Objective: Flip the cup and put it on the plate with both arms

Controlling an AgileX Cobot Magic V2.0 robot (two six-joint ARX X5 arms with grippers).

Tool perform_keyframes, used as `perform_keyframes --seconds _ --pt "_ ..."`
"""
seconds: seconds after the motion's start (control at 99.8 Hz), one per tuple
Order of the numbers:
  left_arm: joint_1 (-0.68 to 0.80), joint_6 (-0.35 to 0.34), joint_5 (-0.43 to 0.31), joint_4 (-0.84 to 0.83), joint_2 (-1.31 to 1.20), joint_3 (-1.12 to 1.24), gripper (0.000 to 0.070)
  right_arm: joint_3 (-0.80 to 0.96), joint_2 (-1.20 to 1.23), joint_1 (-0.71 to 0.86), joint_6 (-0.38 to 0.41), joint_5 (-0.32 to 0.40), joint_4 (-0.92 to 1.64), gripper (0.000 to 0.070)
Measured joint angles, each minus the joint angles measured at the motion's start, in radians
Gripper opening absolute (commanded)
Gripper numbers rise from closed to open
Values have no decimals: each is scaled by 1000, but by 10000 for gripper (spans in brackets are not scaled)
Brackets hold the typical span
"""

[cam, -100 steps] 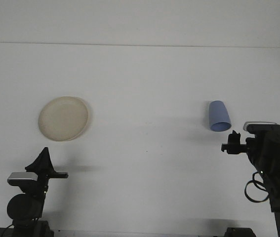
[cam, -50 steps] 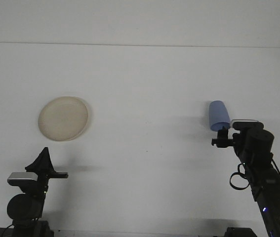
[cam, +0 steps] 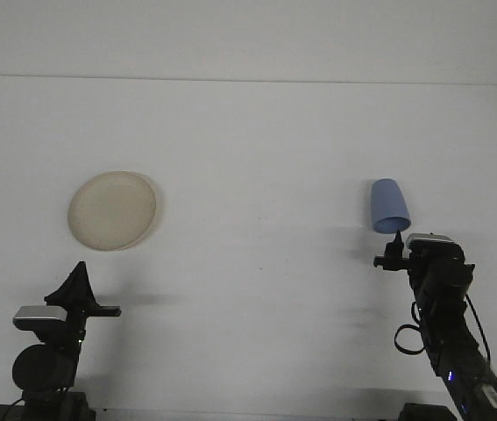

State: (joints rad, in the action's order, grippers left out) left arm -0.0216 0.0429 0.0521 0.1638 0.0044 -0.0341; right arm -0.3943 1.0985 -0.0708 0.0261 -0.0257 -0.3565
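**Right gripper at the cup's mouth**

Nearest me, low on the left, my left gripper (cam: 80,279) is parked above its base, pointing level; I cannot tell whether its fingers are apart or together. On the right my arm (cam: 445,333) reaches forward over the white table (cam: 257,289), and my right gripper (cam: 394,250) sits just at the near end of the cup (cam: 389,206). Its fingers are small and dark here, so I cannot tell their spread or whether they touch the cup. The blue cup lies on its side, mouth toward me. Farther left, well apart from it, lies the pale plate (cam: 112,210). Bare table separates cup and plate.
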Motion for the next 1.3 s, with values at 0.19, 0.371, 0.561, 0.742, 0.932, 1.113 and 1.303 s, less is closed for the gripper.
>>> perform_keyframes --seconds 0.19,0.371,0.561,0.742,0.932,1.113,1.303 --pt "0 0 0 0 0 0 12 0 146 -39 -15 47 -144 455" --pt "0 0 0 0 0 0 12 -3 280 -80 -20 106 -306 440" --pt "0 0 0 0 0 0 12 -76 411 -102 -23 158 -336 438" --pt "0 0 0 0 0 0 12 -166 512 -102 -35 203 -341 436" --pt "0 0 0 0 0 0 12 -201 577 -102 -38 213 -343 96" --pt "0 0 0 0 0 0 12 -205 583 -103 -40 261 -358 1" --pt "0 0 0 0 0 0 12 -213 577 -103 -37 263 -352 1"
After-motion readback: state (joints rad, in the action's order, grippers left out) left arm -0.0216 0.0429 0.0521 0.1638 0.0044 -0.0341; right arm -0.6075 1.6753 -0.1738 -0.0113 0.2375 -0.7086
